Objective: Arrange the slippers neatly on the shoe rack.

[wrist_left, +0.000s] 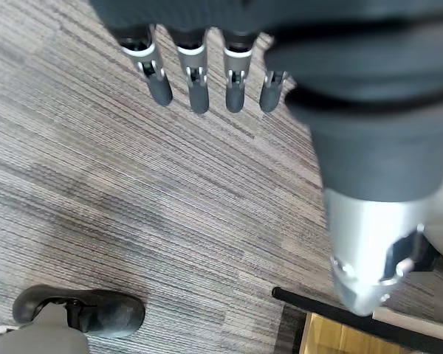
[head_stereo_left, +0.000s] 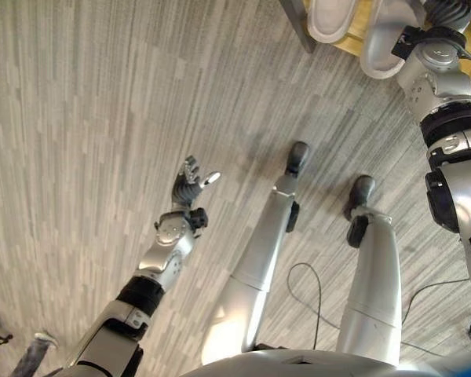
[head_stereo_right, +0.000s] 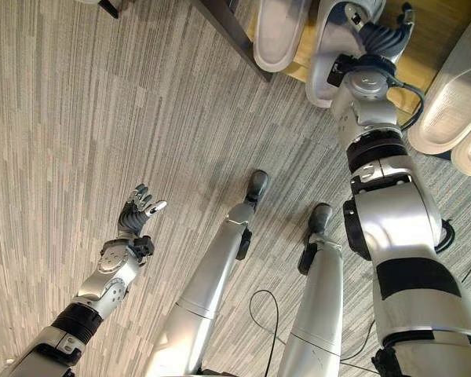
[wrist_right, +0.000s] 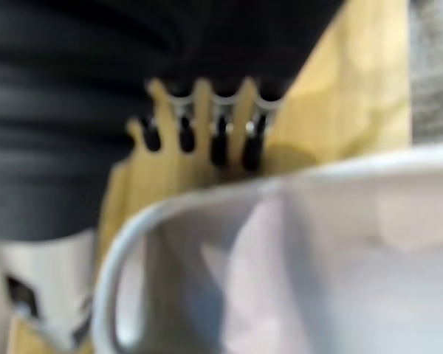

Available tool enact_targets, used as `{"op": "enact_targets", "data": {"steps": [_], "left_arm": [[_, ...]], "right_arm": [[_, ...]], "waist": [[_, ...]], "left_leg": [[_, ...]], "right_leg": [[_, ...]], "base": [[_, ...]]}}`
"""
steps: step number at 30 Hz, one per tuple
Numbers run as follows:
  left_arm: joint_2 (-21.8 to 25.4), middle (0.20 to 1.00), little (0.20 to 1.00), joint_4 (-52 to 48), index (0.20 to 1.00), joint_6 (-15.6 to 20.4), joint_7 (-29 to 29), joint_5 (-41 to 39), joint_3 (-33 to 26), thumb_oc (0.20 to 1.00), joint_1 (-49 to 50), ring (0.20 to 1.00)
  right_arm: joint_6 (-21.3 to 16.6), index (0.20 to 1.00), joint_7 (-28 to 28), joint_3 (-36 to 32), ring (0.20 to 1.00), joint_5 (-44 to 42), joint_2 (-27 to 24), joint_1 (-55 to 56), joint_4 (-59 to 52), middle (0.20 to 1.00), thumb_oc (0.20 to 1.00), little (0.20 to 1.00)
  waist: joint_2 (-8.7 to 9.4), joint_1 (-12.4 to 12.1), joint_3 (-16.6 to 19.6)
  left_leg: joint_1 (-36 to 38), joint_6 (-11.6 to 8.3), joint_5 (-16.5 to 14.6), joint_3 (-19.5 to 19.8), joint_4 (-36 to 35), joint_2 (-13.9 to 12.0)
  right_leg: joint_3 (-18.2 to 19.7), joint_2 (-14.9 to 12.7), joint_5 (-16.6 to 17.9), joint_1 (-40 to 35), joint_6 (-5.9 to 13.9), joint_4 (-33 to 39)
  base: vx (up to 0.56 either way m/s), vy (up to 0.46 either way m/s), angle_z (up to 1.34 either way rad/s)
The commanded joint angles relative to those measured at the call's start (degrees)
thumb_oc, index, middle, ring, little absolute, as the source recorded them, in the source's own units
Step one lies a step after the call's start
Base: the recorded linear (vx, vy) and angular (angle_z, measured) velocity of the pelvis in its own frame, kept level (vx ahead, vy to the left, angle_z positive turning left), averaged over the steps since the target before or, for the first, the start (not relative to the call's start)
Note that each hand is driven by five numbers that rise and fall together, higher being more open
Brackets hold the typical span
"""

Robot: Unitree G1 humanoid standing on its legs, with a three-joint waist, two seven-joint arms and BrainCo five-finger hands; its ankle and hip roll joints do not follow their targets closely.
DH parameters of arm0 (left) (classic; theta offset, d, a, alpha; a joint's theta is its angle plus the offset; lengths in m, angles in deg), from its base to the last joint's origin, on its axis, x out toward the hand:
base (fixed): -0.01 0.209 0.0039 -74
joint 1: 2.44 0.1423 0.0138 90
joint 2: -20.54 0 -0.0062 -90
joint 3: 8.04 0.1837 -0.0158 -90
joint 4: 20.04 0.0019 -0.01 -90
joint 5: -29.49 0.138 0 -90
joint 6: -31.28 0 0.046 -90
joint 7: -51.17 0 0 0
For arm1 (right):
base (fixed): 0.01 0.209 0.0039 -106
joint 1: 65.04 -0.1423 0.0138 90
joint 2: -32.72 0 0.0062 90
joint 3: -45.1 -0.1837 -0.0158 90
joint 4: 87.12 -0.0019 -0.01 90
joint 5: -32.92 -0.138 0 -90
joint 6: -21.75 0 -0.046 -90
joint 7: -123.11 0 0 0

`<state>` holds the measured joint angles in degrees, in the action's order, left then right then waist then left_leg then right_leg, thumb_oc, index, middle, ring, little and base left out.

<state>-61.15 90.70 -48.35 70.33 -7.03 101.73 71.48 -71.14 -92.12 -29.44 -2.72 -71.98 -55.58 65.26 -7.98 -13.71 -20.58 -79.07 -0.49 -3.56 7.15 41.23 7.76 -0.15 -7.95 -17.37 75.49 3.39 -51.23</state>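
Note:
On the wooden shelf of the shoe rack [head_stereo_right: 428, 27] lie two white slippers side by side. One slipper [head_stereo_right: 279, 35] lies free. The other slipper [head_stereo_right: 323, 67] juts over the shelf's front edge with my right hand [head_stereo_right: 374, 35] on it. In the right wrist view that slipper [wrist_right: 317, 258] sits right against the hand, whose fingers [wrist_right: 218, 140] reach down behind its rim, not gripping it. My left hand [head_stereo_left: 190, 184] hovers open over the carpet, far from the rack, its fingers [wrist_left: 198, 88] straight and holding nothing.
Two more pale slippers [head_stereo_right: 455, 98] lie to the right of my right arm. The rack's dark metal leg [head_stereo_right: 231, 35] stands on the grey striped carpet [head_stereo_left: 86, 118] at the shelf's left end.

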Motion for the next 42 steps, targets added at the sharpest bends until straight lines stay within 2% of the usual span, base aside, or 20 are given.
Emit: {"op": "enact_targets", "data": {"steps": [1,12,18,22,26,42], "left_arm": [[2.54,1.0,1.0,-1.45,1.0,1.25,2.14,2.88,-1.1,1.0,6.74,1.0],[3.59,1.0,1.0,-2.89,1.0,-0.69,1.98,7.09,-2.22,1.0,6.13,1.0],[4.04,1.0,1.0,-2.07,1.0,-0.43,1.94,8.09,-2.51,1.0,4.45,1.0],[4.6,1.0,1.0,-1.6,1.0,-0.44,1.81,8.39,-2.69,1.0,4.05,1.0],[4.71,1.0,1.0,0.58,1.0,-0.4,2.21,8.03,-3.66,1.0,4.4,1.0],[4.24,1.0,1.0,3.78,1.0,-0.58,3.1,12.29,-3.4,1.0,2.78,1.0]], "right_arm": [[-2.34,1.0,-3.18,-1.22,1.0,4.46,0.74,8.94,-6.21,1.0,1.0,1.0],[-1.38,1.0,-2.41,-2.31,1.0,12.03,5.35,17.5,-17.72,1.0,1.0,1.0],[-0.97,1.0,-1.06,-1.99,1.0,14.62,5.86,19.04,-20.14,1.0,1.0,1.0],[-0.69,1.0,-0.07,-1.95,1.0,15.08,6.55,20.38,-20.49,1.0,1.0,1.0],[-1.37,1.0,0.72,-1.92,1.0,14.46,9.29,23.39,-21.08,1.0,1.0,1.0],[-3.29,1.0,4.18,1.05,1.0,12.89,15.06,25.51,-19.11,1.0,1.0,1.0]], "waist": [[0.13,0.48,5.71],[1.17,2.85,3.1],[1.56,3.59,1.59],[1.6,3.93,1.47],[1.86,4.18,1.46],[1.5,3.98,2.63]], "left_leg": [[-0.57,0.94,-7.82,-3.15,1.94,-2.06],[2.89,0.77,-7.05,-3.64,-0.16,-3.3],[4.25,0.97,-5.62,-3.82,-3.33,-3.29],[4.14,0.71,-4.72,-3.32,-4.19,-3.46],[3.82,0.71,-4.38,-3.31,-4.15,-3.7],[2.09,0.48,-4.68,-2.95,-2.67,-4.09]], "right_leg": [[3.28,-2.01,0.75,-2.65,2.02,0.83],[3.5,-0.67,2.17,-5.6,1.93,3.2],[3.2,-0.59,3.06,-6.44,2.58,4.27],[3.11,-0.87,3.27,-6.02,2.57,4.45],[3.15,-0.79,3.95,-5.75,2.5,4.54],[2.9,-0.61,3.59,-4.15,2.14,3.32]], "base": [[0.0,0.0,0.0],[-0.03,0.006,-0.04],[-0.06,0.002,-0.05],[-0.05,-0.006,0.0],[-0.03,0.005,0.0],[0.0,0.0,0.0]]}}
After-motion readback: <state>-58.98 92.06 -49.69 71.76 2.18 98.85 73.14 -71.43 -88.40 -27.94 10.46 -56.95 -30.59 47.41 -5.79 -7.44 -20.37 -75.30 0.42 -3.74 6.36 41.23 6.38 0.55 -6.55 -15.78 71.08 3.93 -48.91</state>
